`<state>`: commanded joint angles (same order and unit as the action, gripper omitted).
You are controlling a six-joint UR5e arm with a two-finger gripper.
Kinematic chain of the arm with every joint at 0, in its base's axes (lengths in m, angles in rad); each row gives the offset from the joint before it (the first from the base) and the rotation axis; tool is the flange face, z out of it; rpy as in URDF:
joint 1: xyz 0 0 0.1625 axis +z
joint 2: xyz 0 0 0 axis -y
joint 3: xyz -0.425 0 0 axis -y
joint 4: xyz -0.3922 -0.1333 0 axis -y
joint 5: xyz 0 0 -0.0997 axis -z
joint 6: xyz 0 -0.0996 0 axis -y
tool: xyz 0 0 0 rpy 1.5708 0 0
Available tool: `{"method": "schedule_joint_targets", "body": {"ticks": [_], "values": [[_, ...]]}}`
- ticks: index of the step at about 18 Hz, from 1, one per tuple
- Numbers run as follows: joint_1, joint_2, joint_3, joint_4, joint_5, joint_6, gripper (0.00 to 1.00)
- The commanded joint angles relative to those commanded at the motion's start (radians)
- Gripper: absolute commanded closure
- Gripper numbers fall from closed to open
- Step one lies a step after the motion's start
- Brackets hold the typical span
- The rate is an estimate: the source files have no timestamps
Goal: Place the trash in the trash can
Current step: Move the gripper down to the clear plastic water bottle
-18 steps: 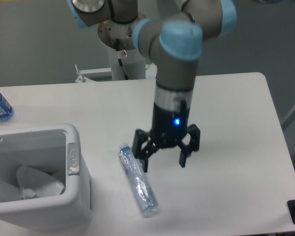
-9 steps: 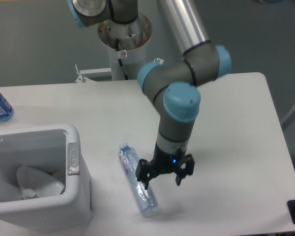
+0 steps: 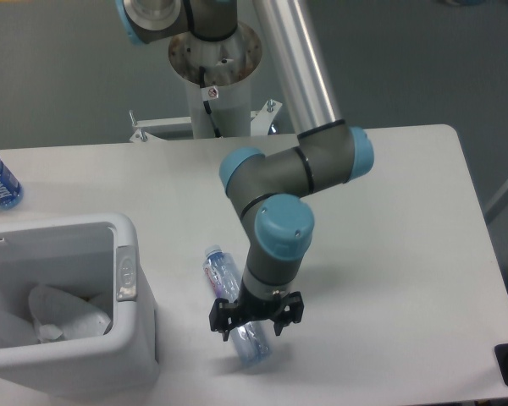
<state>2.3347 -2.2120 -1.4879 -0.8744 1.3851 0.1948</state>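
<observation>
Flattened clear bottle (image 3: 236, 309) lying on the white bench (image 3: 389, 254), just right of the trash can (image 3: 131, 355). Gripper (image 3: 256, 320) low over its lower half, fingers (image 3: 223, 324) apart, straddling it. Crumpled white wad (image 3: 63, 311) inside the can

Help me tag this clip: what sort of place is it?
Probably a robotics lab: a grey-and-blue robot arm on a pedestal, a plain white table, and a white plastic bin staged with trash.
</observation>
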Motion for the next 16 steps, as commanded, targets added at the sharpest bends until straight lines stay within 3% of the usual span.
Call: {"method": "schedule_joint_targets", "body": {"ticks": [6, 13, 16], "values": [[-0.015, -0.041, 0.011, 0.046, 0.054, -0.029, 0.0], [-0.031, -0.061, 0.014, 0.046, 0.091, -0.06, 0.0], [-0.032, -0.054, 0.008, 0.046, 0.092, -0.061, 0.26]]}}
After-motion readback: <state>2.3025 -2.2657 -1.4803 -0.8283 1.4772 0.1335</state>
